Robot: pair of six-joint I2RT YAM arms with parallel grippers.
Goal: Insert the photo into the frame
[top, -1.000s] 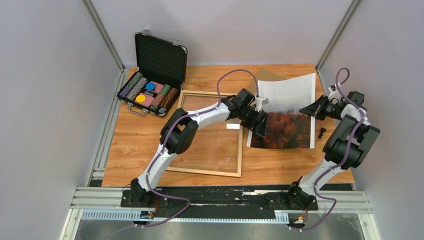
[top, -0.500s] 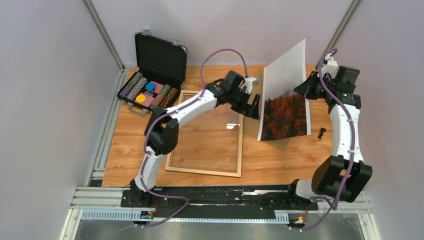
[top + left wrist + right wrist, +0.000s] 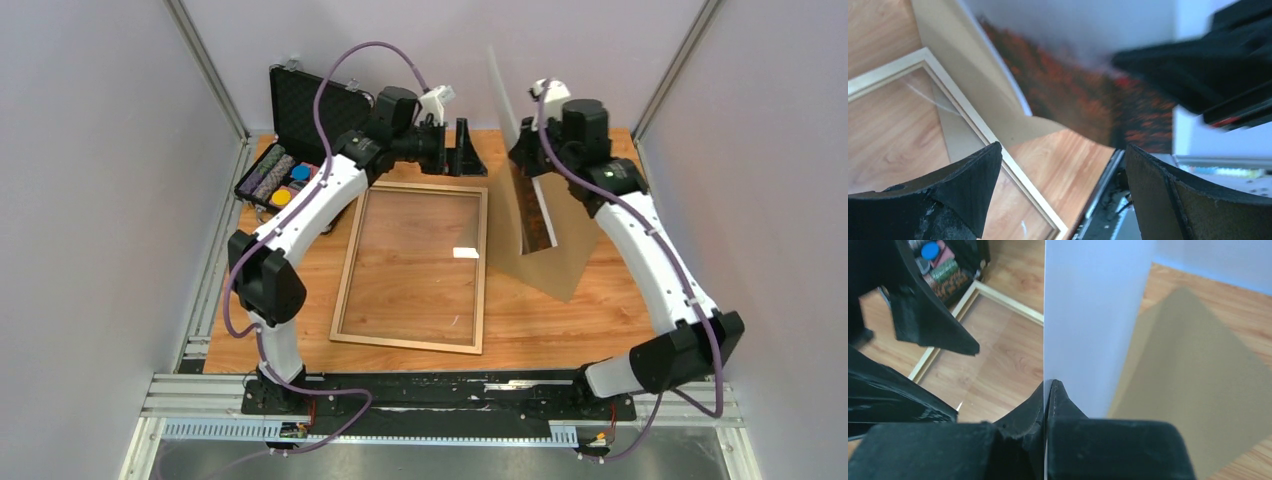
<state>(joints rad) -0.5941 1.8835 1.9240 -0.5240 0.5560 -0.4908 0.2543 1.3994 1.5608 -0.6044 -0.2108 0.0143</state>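
My right gripper is shut on the photo and holds it upright and edge-on above the right side of the table. In the right wrist view the fingertips pinch the sheet's edge, and the plain white back of the photo faces the camera. Its autumn-tree side faces my left gripper, which hangs open and empty high over the frame's far end, apart from the photo. The light wooden frame lies flat at the table's middle with a clear pane inside; its moulding shows in both wrist views.
A brown backing board lies on the table under and right of the raised photo. An open black case with coloured chips stands at the back left, close behind the left arm. Grey walls enclose the table.
The right arm has lifted the photo higher and turned it from tilted to upright and edge-on. The left gripper has risen and drawn back-left, away from the photo's edge.
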